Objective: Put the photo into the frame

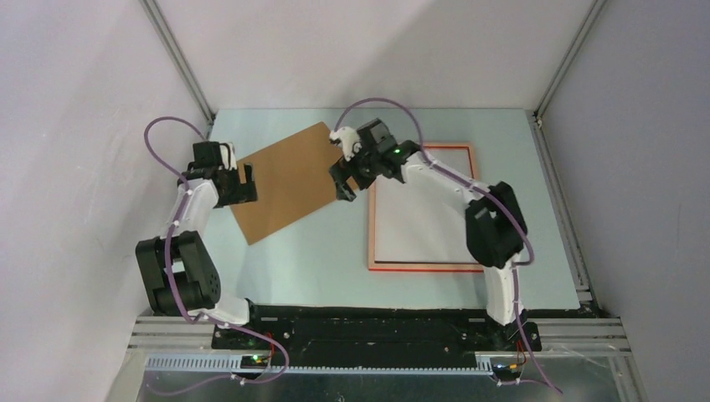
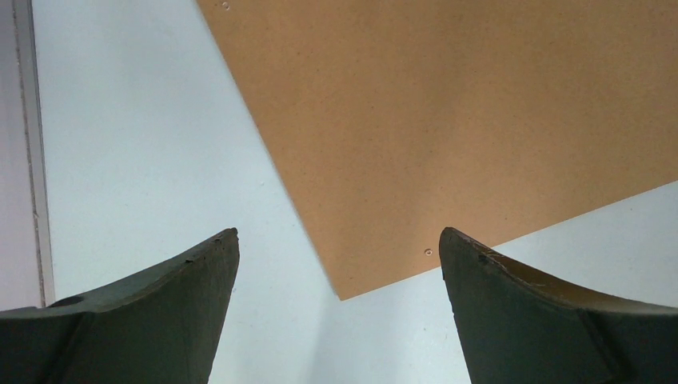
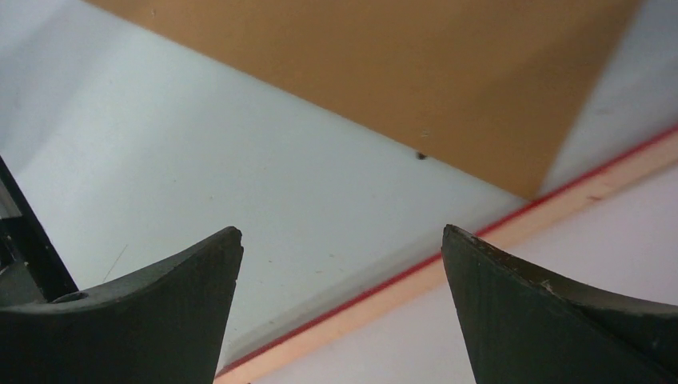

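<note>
From above, the frame [image 1: 371,226] lies back-up at the bench's [image 1: 318,268] 3 o'clock. The white sheet filling its opening is, I judge, the photo [image 1: 419,222] face down, though no print shows. The brown backing board [image 1: 285,180] lies askew toward 10 o'clock. The left claw [image 1: 248,182] hangs at its 9 o'clock edge and the right claw [image 1: 343,180] at its 3 o'clock corner, likely so placed to lift it from two sides and lay it over the photo. The left wrist view has that claw [image 2: 338,234] spread wide and empty above the board's [image 2: 480,104] near corner. The right wrist view shows its claw [image 3: 342,232] equally wide, holding nothing, with the board's [image 3: 400,72] corner at 3 o'clock and the frame's rail [image 3: 592,190] at 4 o'clock.
</note>
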`<state>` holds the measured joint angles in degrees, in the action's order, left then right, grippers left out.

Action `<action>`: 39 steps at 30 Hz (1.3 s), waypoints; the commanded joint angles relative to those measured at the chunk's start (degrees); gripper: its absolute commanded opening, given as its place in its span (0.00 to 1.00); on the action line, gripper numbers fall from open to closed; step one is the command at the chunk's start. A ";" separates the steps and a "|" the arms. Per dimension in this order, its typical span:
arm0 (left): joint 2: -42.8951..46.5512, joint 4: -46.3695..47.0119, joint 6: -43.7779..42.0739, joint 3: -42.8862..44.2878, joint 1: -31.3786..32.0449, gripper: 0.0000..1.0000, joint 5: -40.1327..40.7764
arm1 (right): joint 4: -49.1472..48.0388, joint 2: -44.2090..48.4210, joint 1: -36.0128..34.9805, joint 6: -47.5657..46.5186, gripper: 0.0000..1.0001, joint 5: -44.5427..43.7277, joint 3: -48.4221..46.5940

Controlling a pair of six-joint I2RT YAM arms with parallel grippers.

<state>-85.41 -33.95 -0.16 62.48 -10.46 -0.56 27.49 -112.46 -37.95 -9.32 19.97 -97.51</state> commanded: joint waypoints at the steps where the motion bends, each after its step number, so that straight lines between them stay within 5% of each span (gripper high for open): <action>1: 3.51 0.48 -1.81 -0.67 -2.33 1.00 -2.29 | 5.21 -6.64 -3.61 -0.55 0.98 0.27 -5.57; 10: 4.32 0.45 -1.67 -1.12 -6.48 1.00 -2.68 | 6.97 -13.35 -4.29 3.36 0.96 0.50 -5.92; 24: -1.82 0.30 1.34 -2.58 -7.73 1.00 -3.96 | 7.83 -11.84 2.50 6.60 0.95 -7.04 -3.52; 39: -10.91 -0.69 3.86 -0.74 -8.38 1.00 -7.60 | 14.90 -22.92 7.50 6.66 0.96 -3.44 -22.43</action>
<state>-94.35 -34.13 2.26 59.81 -18.20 -5.82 38.87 -131.02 -31.22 -3.03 13.63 -113.19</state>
